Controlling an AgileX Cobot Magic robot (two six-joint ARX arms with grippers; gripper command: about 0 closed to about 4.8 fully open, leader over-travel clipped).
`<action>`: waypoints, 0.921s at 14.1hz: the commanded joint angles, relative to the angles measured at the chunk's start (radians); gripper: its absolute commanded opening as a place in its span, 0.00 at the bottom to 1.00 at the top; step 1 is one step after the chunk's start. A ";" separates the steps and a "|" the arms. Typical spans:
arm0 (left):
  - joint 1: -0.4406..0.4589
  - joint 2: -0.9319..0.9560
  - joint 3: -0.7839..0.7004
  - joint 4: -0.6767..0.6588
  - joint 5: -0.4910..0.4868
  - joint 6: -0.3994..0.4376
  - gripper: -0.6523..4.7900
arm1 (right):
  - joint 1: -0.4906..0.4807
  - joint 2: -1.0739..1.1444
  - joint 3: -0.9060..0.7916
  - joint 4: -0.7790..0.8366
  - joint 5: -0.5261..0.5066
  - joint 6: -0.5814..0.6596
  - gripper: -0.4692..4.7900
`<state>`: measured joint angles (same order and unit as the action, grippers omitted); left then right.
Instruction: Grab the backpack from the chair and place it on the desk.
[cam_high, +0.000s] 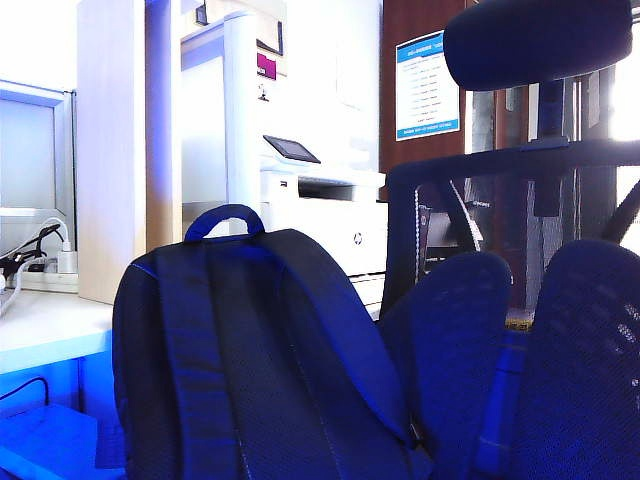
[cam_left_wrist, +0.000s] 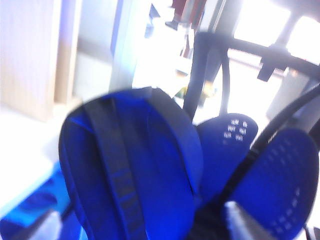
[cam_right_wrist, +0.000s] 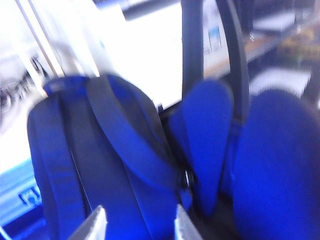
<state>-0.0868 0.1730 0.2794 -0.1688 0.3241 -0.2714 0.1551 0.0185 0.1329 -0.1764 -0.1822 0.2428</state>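
The dark navy backpack (cam_high: 250, 360) stands upright with its padded straps facing the camera and its blue grab loop (cam_high: 224, 217) on top. It sits close beside the chair's two mesh backrest lobes (cam_high: 520, 360), under the oval headrest (cam_high: 535, 40). The desk (cam_high: 45, 325) is the pale surface to the left. Neither gripper shows in the exterior view. My left gripper (cam_left_wrist: 142, 225) is open wide, its blurred fingertips (cam_left_wrist: 47, 226) apart in front of the backpack (cam_left_wrist: 130, 170). My right gripper (cam_right_wrist: 141, 221) is open too, short of the backpack (cam_right_wrist: 100, 160), with nothing between its fingers.
A tall light-wood shelf unit (cam_high: 115, 150) stands on the desk, with a power strip and cables (cam_high: 40, 265) to its left. A white printer (cam_high: 320, 205) sits behind the backpack. A blue box (cam_high: 45, 445) lies below the desk edge.
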 joint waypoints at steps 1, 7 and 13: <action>0.001 0.189 0.079 0.128 0.044 -0.006 0.97 | 0.001 0.002 0.051 0.014 -0.003 0.032 0.53; 0.001 0.792 0.346 0.264 0.151 0.036 0.98 | 0.001 0.168 0.183 0.028 -0.039 0.179 0.86; 0.002 1.140 0.462 0.398 0.172 0.035 0.98 | 0.001 0.540 0.344 0.159 -0.168 0.177 0.86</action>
<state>-0.0864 1.2877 0.7330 0.2066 0.4728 -0.2401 0.1566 0.5339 0.4572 -0.0490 -0.3332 0.4198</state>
